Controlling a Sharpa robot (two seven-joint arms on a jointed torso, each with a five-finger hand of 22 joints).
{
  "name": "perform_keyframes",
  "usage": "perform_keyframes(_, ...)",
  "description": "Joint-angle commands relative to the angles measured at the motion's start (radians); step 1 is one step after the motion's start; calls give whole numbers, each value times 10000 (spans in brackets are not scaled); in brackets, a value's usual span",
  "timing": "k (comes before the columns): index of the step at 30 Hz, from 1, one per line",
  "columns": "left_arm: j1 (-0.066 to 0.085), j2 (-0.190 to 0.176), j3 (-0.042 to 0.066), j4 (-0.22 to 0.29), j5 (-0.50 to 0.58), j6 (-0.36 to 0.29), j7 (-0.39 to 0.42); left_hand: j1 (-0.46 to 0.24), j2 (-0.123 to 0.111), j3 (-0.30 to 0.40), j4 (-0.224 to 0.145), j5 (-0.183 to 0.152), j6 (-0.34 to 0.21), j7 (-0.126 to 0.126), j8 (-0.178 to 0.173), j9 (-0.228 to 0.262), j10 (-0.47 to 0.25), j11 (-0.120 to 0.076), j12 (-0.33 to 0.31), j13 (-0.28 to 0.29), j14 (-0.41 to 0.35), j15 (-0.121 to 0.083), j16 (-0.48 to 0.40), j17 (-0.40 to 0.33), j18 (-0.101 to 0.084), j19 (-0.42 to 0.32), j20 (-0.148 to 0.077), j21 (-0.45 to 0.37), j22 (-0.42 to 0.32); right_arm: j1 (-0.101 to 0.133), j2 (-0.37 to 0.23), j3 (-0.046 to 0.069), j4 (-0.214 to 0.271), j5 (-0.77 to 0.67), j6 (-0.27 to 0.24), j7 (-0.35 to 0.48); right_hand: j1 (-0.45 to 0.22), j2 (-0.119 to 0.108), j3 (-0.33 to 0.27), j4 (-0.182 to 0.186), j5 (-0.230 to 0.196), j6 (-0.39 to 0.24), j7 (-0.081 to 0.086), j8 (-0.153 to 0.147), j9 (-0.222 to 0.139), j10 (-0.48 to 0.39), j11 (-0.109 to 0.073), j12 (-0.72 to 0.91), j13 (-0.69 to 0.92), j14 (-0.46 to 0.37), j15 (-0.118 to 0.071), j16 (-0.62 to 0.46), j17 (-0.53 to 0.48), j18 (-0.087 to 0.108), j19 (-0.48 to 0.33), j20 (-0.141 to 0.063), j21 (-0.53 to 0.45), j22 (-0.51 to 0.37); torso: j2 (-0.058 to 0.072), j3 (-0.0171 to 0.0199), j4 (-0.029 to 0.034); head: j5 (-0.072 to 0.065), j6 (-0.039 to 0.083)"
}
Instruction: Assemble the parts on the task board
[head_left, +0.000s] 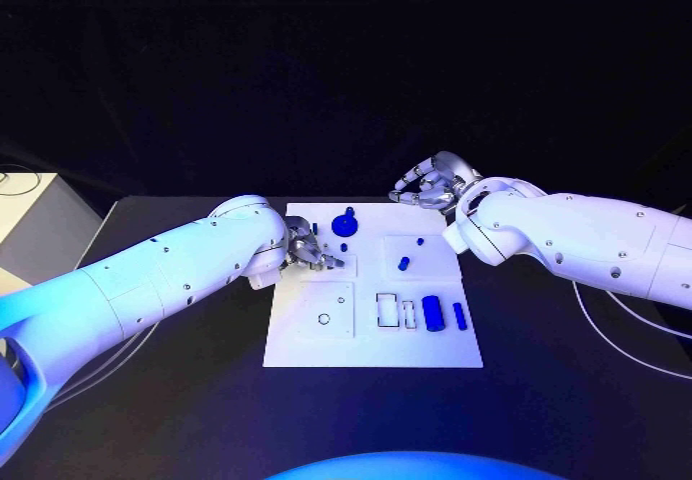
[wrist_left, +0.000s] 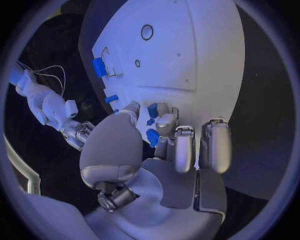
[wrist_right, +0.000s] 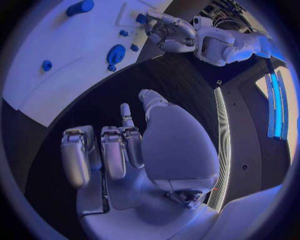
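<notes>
The white task board (head_left: 372, 345) lies in the middle of the black table. My left hand (head_left: 315, 251) hovers low over its far left part and pinches a small blue part (wrist_left: 152, 110) between thumb and a finger; the same part (wrist_right: 142, 18) shows at its fingertips in the right wrist view. A round blue knob (head_left: 346, 222) stands near the board's far edge, with small blue pegs (head_left: 404, 264) around the middle. A blue block (head_left: 433, 308) and a blue cylinder (head_left: 460, 316) lie at the near right. My right hand (head_left: 430, 185) hangs beyond the board's far edge, holding nothing.
Bare black table (head_left: 548, 340) surrounds the board. A pale box (head_left: 29, 215) stands off the table at the far left. The board has a round hole (head_left: 325, 320) at its near left and a rectangular slot (head_left: 387, 309) beside the block.
</notes>
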Motion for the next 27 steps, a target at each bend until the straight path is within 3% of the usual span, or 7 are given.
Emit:
perform_keyframes(1, 5, -67, 109, 117, 50, -146, -2, 38, 189, -372, 6, -41, 43, 0, -57, 26, -33, -4, 0, 8, 1057, -38, 43, 2634, -86, 18, -65, -40, 311, -14, -6, 2, 10, -54, 93, 60, -81, -14, 65, 9, 10, -58, 16, 37, 14, 481, -25, -54, 2107, 1011, -16, -13, 2514, -6, 946, -37, -45, 2479, 7, 5, -8, 34, 32)
perform_keyframes(5, 10, -251, 382, 283, 77, -180, 2, 298, 426, -585, -6, -35, -80, 38, -141, 28, -152, 24, -112, -161, 1057, -21, 43, 2634, -76, -13, -63, -65, 265, -22, -35, 2, 13, -54, 89, 61, -113, -14, 72, 6, 28, -62, 14, 41, 22, 476, -26, -59, 2102, 1011, -16, -13, 2515, -6, 946, -37, -48, 2478, -2, 9, 0, 33, 48)
perform_keyframes(10, 57, -564, 905, 450, 319, -167, 31, 1362, 885, -211, -7, -17, -681, 332, -678, -184, -806, 278, -521, -823, 833, 192, -334, 2052, 45, -407, 79, -344, -286, -27, -84, 2, 16, -54, 78, 58, -113, -14, 72, 6, 28, -62, 14, 41, 22, 476, -26, -59, 2102, 1011, -16, -13, 2515, -6, 946, -37, -48, 2478, -11, 22, 15, 22, 80)
perform_keyframes(12, 132, -687, 1103, 440, 483, -117, 51, 1866, 874, 450, -28, -13, -917, 530, -1102, -477, -1472, 461, -967, -1493, 761, 360, -428, 1903, 163, -801, 236, -633, -831, -27, -101, 2, 7, -53, 72, 60, -123, -14, 78, 2, 36, -65, 14, 43, 26, 480, -27, -54, 2106, 1011, -16, -14, 2512, -6, 945, -37, -49, 2477, 5, 18, 6, 36, 114)
perform_keyframes(14, 208, -752, 1204, 385, 607, -80, 64, 2100, 699, 1188, -18, -8, -1006, 648, -1414, -739, -1849, 553, -1221, -1897, 678, 450, -530, 1739, 207, -938, 322, -746, -1017, -28, -116, 2, 3, -49, 66, 63, -123, -14, 78, 2, 36, -65, 14, 43, 26, 480, -27, -54, 2106, 1011, -16, -14, 2512, -6, 945, -37, -49, 2477, 16, 14, -2, 48, 140)
perform_keyframes(19, 350, -795, 1327, 113, 760, -18, 86, 1930, 326, 2028, -27, -17, -1016, 782, -1703, -1063, -2073, 681, -1346, -2200, 646, 565, -550, 1685, 218, -964, 438, -790, -1058, -27, -145, 2, 5, -41, 41, 76, -127, -15, 84, -3, 42, -68, 13, 44, 29, 470, -29, -65, 2097, 1011, -17, -14, 2512, -5, 945, -38, -51, 2476, 40, 16, -10, 60, 193)
perform_keyframes(27, 453, -514, 1379, -564, 483, -297, 117, 1402, 158, 2363, -8, -20, -995, 846, -1789, -1217, -2057, 746, -1290, -2240, 664, 625, -515, 1719, 211, -926, 494, -773, -1013, -23, -161, 2, 31, -28, -17, 112, -129, -16, 88, -7, 48, -71, 12, 45, 31, 447, -29, -90, 2076, 1008, -17, -18, 2503, -2, 940, -38, -62, 2469, 81, -1, -16, 175, 294)
